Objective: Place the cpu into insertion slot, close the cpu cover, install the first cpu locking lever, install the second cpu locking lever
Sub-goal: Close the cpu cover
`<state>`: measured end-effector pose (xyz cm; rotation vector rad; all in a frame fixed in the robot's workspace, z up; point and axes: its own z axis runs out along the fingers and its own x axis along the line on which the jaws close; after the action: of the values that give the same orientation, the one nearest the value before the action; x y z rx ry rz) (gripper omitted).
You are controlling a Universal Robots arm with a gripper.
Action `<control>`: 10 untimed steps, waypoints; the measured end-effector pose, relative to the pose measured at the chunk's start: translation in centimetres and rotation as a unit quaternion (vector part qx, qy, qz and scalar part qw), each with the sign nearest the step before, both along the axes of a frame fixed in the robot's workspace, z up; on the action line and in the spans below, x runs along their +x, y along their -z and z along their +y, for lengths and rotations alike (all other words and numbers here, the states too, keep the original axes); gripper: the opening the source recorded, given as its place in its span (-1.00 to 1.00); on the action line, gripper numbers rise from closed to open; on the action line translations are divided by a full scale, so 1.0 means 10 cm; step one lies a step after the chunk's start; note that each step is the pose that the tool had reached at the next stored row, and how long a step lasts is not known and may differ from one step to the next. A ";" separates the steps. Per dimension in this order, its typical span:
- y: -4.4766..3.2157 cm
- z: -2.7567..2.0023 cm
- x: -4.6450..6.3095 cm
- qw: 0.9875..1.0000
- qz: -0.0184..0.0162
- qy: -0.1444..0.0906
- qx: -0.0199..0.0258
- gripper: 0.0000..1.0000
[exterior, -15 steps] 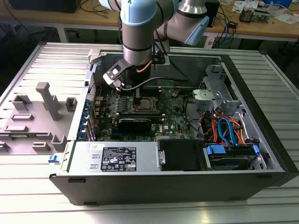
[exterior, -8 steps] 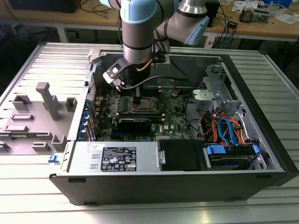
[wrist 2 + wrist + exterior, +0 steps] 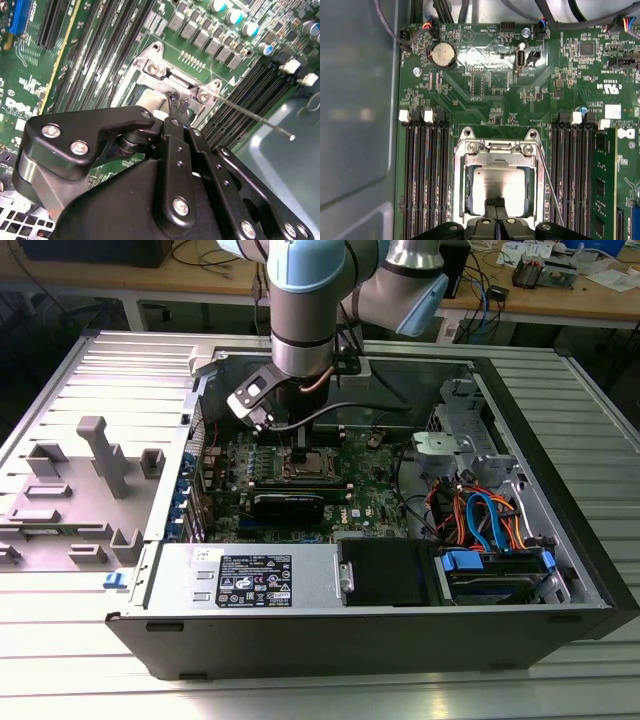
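My gripper (image 3: 495, 202) is closed, fingertips together with nothing between them, right at the edge of the cpu (image 3: 500, 180). The cpu sits in its socket with the cpu cover (image 3: 539, 185) lying flat around it. A thin locking lever (image 3: 255, 119) angles up beside the socket on the motherboard (image 3: 485, 90).

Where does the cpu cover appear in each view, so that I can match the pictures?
Exterior view: cpu cover mid-board, under the end effector.
Second wrist view: cpu cover just beyond the end effector.
First wrist view: cpu cover between the memory slots, framing the cpu.
Shared landmark: the end effector at the cover.
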<state>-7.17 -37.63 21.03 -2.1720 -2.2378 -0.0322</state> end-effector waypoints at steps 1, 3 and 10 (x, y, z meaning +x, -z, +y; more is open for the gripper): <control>0.001 0.000 0.03 1.000 0.001 0.000 0.000 -0.79; 0.002 0.002 0.07 1.000 0.002 0.000 0.000 -0.79; -0.032 0.003 0.12 1.000 0.002 0.000 0.000 -0.79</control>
<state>-5.97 -37.60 21.34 -2.1694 -2.2354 -0.0276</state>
